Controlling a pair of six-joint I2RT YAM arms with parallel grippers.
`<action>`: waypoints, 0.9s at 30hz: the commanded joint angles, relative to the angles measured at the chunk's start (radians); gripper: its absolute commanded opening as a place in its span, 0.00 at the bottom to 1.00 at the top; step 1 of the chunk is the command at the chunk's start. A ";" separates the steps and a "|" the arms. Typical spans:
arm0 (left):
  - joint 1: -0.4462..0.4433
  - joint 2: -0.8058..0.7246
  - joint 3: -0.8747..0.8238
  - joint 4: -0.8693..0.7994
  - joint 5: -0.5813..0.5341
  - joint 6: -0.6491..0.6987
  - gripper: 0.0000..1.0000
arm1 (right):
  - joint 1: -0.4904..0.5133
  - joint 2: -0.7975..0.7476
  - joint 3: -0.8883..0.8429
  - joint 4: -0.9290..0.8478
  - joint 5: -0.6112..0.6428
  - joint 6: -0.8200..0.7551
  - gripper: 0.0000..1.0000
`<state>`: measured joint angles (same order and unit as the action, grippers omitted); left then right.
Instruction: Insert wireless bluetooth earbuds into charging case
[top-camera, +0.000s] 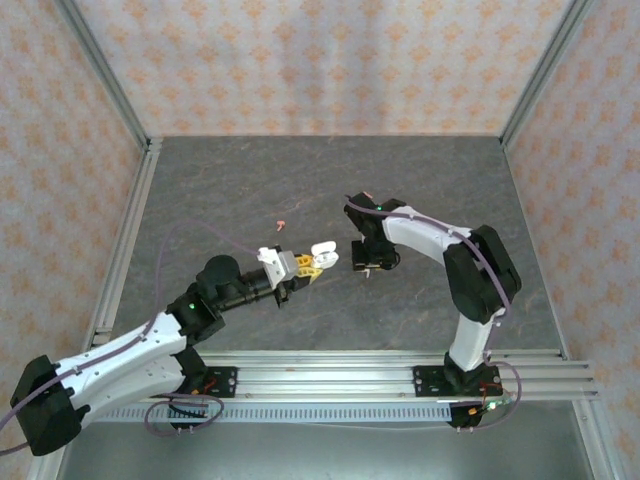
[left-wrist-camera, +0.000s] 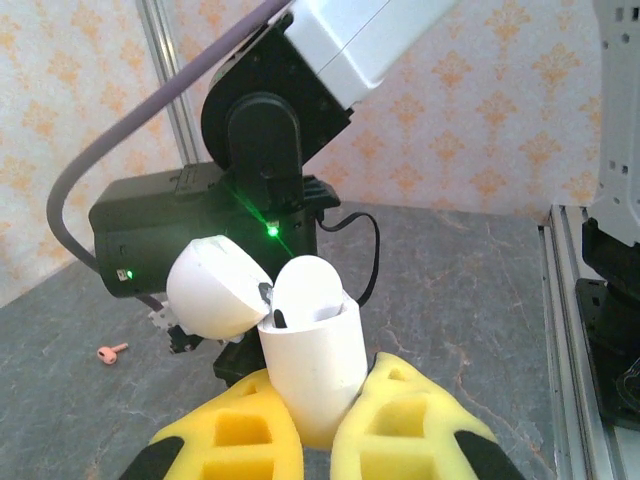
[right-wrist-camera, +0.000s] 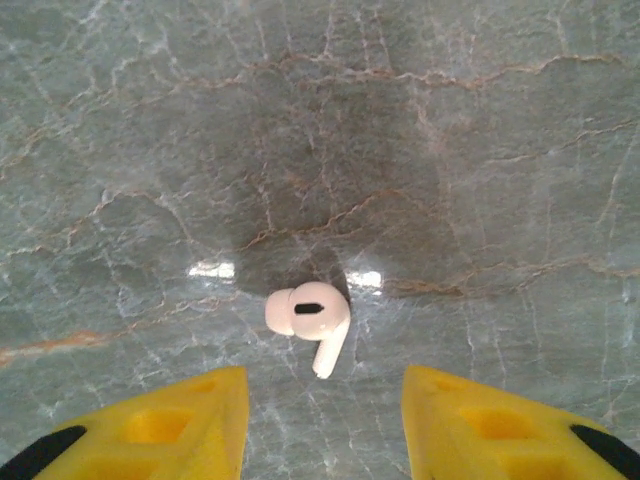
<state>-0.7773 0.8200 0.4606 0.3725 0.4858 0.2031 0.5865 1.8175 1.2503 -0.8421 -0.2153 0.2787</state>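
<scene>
Left wrist view: nearest the lens, the yellow plastic fingers of the left gripper are clenched on the charging case, a smooth, glossy white pebble held upright, its rounded lid hinged open to the left. Farther off, a pink earbud is seen lying on the grey veined table. Right wrist view: the right gripper is seen with jaws spread and nothing grasped. Just beyond them a white earbud lies flat, bulbous head away, stem pointed back toward the fingers.

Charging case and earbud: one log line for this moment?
left gripper: shut on charging case, lid open | right gripper: open, over white earbud lying on table
</scene>
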 joint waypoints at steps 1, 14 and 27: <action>-0.002 -0.027 -0.026 -0.027 -0.028 0.015 0.00 | 0.003 0.036 0.047 -0.039 0.041 -0.026 0.44; -0.002 -0.061 -0.037 -0.061 -0.061 0.024 0.00 | 0.005 0.095 0.061 -0.022 0.008 -0.027 0.42; -0.001 -0.055 -0.037 -0.058 -0.061 0.016 0.00 | 0.004 0.115 0.055 0.004 -0.010 -0.026 0.30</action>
<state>-0.7773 0.7738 0.4290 0.3019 0.4366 0.2111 0.5865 1.9224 1.2922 -0.8391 -0.2291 0.2573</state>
